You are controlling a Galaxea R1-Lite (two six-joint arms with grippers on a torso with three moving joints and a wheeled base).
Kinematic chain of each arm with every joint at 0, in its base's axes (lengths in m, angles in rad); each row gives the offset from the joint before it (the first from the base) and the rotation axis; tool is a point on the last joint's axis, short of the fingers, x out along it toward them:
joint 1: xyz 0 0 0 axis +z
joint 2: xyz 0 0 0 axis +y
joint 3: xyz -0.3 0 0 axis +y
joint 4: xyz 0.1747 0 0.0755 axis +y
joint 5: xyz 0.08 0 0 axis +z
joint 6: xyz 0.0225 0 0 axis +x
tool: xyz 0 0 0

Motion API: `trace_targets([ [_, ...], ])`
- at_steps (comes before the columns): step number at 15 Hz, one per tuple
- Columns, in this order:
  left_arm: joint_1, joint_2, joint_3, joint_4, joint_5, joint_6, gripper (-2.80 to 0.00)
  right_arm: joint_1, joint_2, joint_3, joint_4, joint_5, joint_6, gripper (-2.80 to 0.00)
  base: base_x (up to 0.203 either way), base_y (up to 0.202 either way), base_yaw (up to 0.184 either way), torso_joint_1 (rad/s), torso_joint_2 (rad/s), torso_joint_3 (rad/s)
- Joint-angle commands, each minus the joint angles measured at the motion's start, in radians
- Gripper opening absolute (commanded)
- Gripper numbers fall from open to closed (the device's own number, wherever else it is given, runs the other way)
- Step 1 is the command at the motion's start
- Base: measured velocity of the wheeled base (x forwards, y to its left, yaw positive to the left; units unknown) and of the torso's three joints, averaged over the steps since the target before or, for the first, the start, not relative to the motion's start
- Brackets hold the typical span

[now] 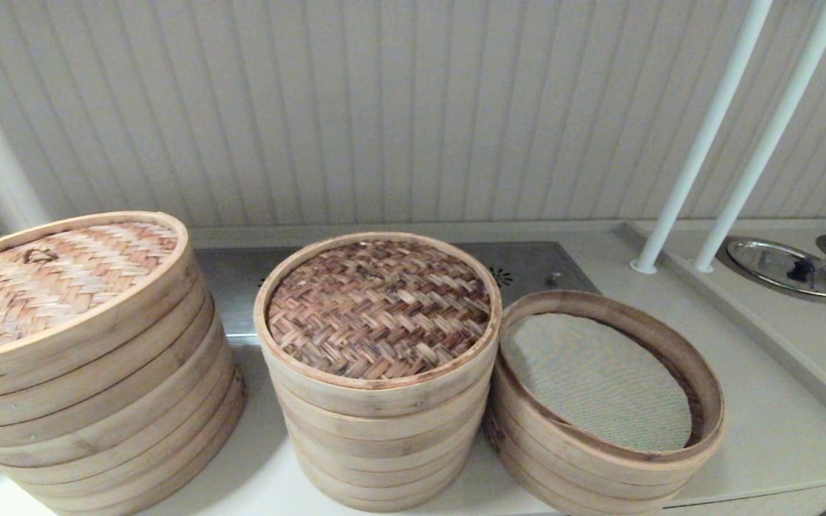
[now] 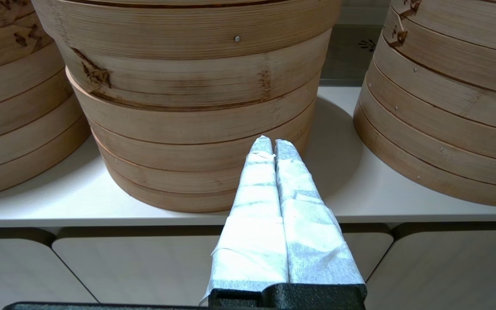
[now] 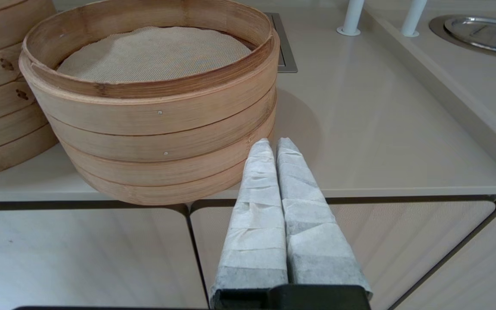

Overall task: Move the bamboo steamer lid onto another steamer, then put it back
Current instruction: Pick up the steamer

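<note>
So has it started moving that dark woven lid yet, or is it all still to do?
By the look of it, nothing is done: the round dark brown woven bamboo lid sits on the middle stack, and the short, darker-rimmed steamer with the grey-green mesh liner stands uncovered beside it. Nothing is in hand: the left gripper and right gripper are shut and empty, in front of the counter. Whether it has already gone across and back can't be told.
</note>
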Motion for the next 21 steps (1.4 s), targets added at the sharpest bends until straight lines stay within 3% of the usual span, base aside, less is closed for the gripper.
trace_targets([
  [1,0.000,0.000,0.000,0.000,0.000,0.001,-2.80,0.000,-0.002,-0.006,0.009,0.002,-0.003,-2.80,0.000,0.000,0.000,0.000,0.00,0.000],
  [4,0.000,0.000,0.000,0.000,-0.001,0.001,-2.80,-0.001,-0.002,-0.026,0.043,0.002,-0.003,-2.80,0.000,0.000,0.000,0.000,0.00,0.000],
  [9,0.000,0.000,0.000,0.000,0.000,0.001,-2.80,-0.001,0.072,-0.278,0.234,0.077,0.005,-2.80,0.000,0.000,0.000,0.000,0.00,0.000],
  [13,0.000,0.000,0.000,0.000,-0.001,0.001,-2.80,0.014,0.463,-0.462,0.138,0.105,0.005,-2.80,0.000,0.000,0.000,0.000,0.00,0.000],
  [17,0.000,0.000,0.000,0.000,0.000,0.001,-2.80,0.063,0.897,-0.859,0.077,0.145,0.004,-2.80,0.000,0.000,0.000,0.000,0.00,0.000],
  [19,0.000,0.000,0.000,0.001,0.000,0.001,-2.80,0.127,1.077,-1.032,0.068,0.160,0.007,-2.80,0.000,0.000,0.000,0.000,0.00,0.000],
  [21,0.000,0.000,0.000,0.001,0.000,0.001,-2.80,0.245,1.225,-1.167,0.081,0.167,0.021,-2.80,0.000,0.000,0.000,0.000,0.00,0.000],
])
